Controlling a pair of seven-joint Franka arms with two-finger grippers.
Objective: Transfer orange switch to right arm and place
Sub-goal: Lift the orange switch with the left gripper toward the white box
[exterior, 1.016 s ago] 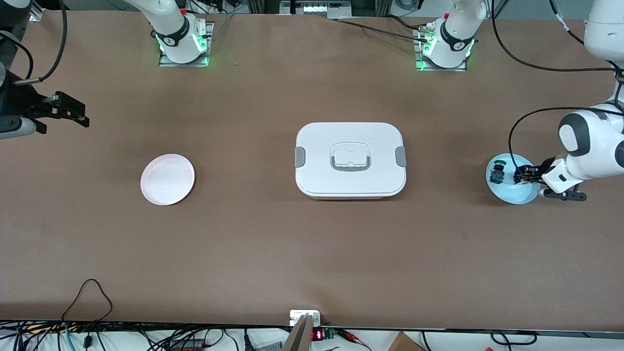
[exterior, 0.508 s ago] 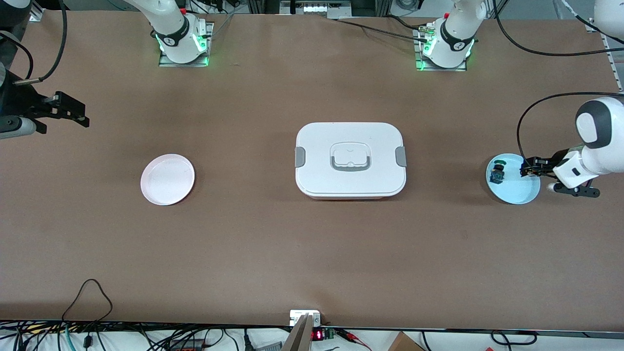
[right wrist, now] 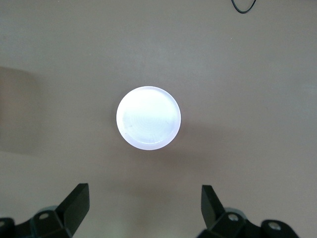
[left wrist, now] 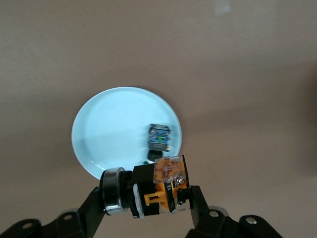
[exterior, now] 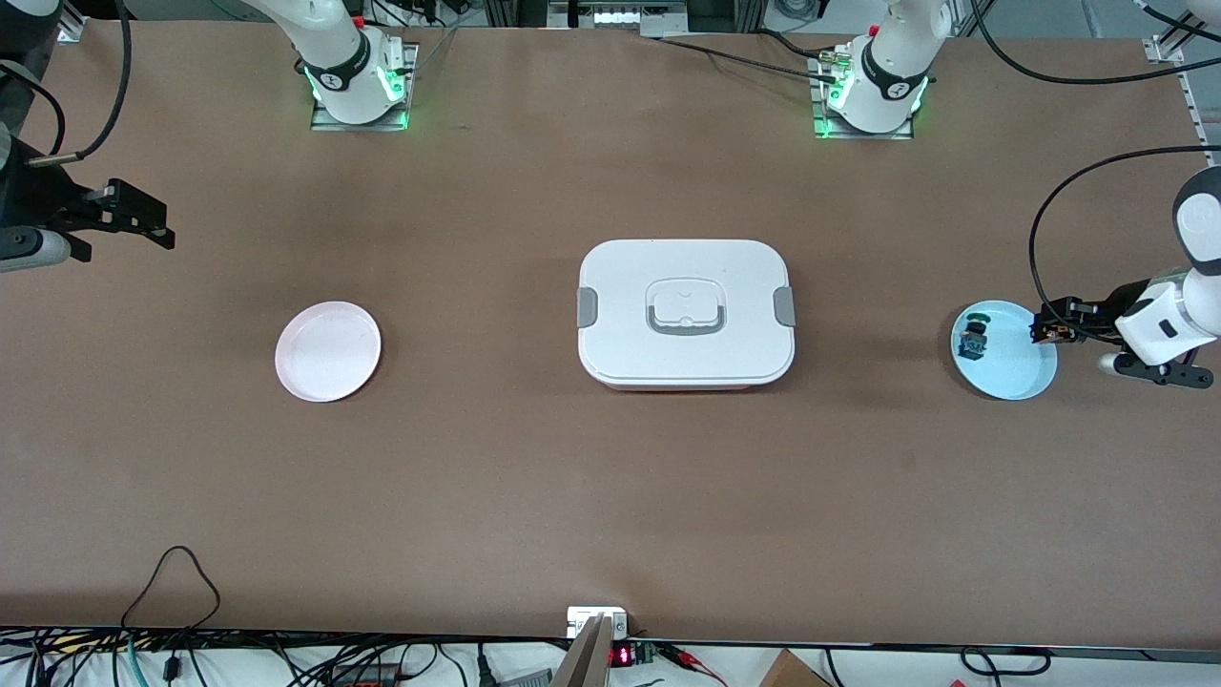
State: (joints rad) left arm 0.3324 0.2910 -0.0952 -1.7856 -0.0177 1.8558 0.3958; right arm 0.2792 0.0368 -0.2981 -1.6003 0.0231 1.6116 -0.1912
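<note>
Left wrist view shows the left gripper (left wrist: pixel 148 198) clamped on the orange switch (left wrist: pixel 158 191), one finger on the silver-ringed button end and the other on the orange block end, so the part lies sideways between the pads. That crosswise hold probably leaves the middle of the body open for a second gripper to take — a sensible grip for a hand-over. The switch hangs in the air over the rim of the light blue plate (left wrist: pixel 99 129), where the green-capped switch (left wrist: pixel 160 137) sits alone near the edge.

From the front view, the left gripper (exterior: pixel 1045 329) hovers over that blue plate's (exterior: pixel 1016 382) edge at the left arm's end of the table. The right gripper (exterior: pixel 143 218) waits over bare table at the right arm's end, its fingers (right wrist: pixel 77 201) spread wide apart in its wrist view — likely ready to receive. Below it lies the empty pink plate (exterior: pixel 327 350), the likely drop spot. A closed white lunch box (exterior: pixel 685 313) with grey latches stands mid-table between the two plates.

No brand or lettering can be read on the switch, box or plates; the tiny marks on the orange block are illegible.
</note>
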